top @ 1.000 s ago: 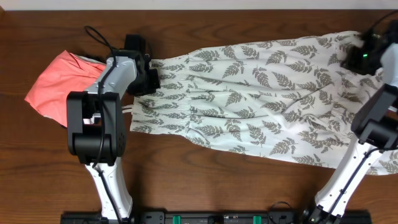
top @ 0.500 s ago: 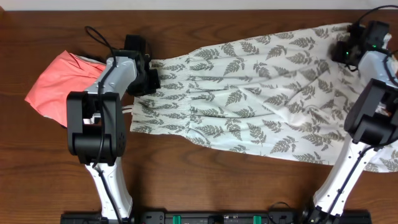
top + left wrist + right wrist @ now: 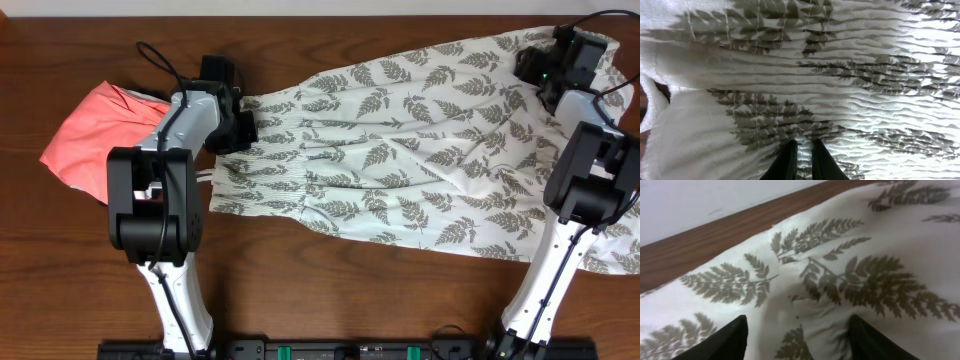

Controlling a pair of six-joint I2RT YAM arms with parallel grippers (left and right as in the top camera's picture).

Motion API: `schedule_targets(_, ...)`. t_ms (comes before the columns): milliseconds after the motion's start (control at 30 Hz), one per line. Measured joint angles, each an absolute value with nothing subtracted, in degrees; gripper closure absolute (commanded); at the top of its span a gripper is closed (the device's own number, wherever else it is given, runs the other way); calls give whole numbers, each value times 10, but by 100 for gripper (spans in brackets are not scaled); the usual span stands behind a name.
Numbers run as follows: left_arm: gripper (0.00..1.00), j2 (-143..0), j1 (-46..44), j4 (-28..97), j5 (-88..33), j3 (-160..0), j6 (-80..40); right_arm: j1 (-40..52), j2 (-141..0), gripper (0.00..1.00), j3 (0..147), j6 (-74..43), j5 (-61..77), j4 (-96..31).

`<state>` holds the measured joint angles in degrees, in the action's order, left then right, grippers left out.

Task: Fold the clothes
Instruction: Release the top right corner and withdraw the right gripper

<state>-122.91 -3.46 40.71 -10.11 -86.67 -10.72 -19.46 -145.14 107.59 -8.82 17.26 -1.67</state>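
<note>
The white fern-print dress lies spread lengthwise across the table, bodice to the left and skirt to the right. My left gripper sits on the bodice's upper left edge. In the left wrist view its fingers are shut on a thin ridge of the smocked dress fabric. My right gripper is at the skirt's far right corner. In the right wrist view its fingers are spread wide, with wrinkled dress fabric lying between them.
A coral-pink garment lies at the left, beside the left arm. Bare brown table runs along the front. The table's far edge and a white surface lie just beyond the right gripper.
My right gripper has moved towards the far edge and a little left. The skirt's far right corner has shifted with it. The left gripper has not moved.
</note>
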Motion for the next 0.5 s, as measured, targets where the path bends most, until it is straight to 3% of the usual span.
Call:
schedule_targets(200,87,-1229,-35,407,-101,-867,-107,-238,-1389,36,1067,-88,200,-164)
schedule_targets(500,87,-1229,-35,408,-101,-867,-107,-402,-1166,32,1072,-87,136,-522)
